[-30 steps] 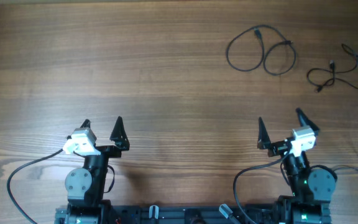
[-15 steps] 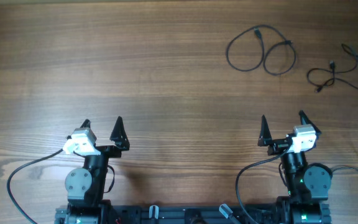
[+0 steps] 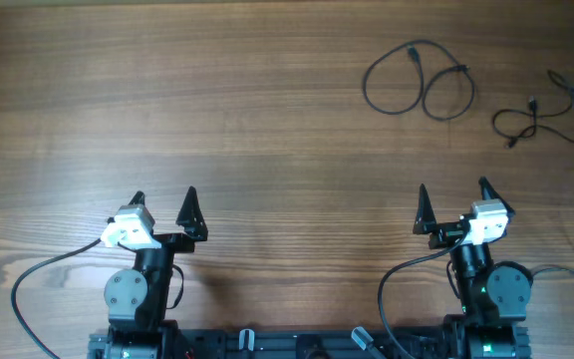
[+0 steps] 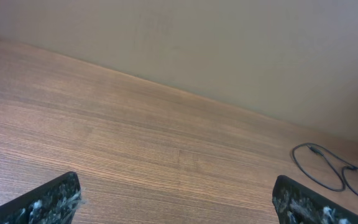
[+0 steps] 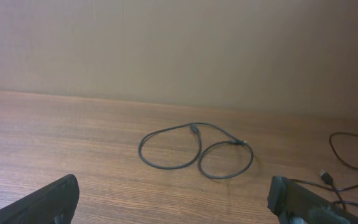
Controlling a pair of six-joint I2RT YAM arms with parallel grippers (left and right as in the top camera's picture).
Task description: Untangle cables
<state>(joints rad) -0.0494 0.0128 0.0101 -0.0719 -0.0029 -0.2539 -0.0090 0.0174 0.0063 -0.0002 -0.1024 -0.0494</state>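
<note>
Left fingers (image 3: pixel 189 207) and right fingers (image 3: pixel 423 205) spread wide, empty, well apart from looped cable (image 3: pixel 419 85); second cable (image 5: pixel 322 174) cut off at the wrist view's right edge

From overhead I have the table (image 3: pixel 217 100) filling the frame. The left gripper (image 3: pixel 163 195) sits at lower left and the right gripper (image 3: pixel 453 187) at lower right, both near the bottom edge. On the table at upper right lies the looped cable (image 3: pixel 426 97). The second cable (image 3: pixel 533 118) lies to its right, apart from it, by the frame's right edge. Both cables are well above the right gripper.
</note>
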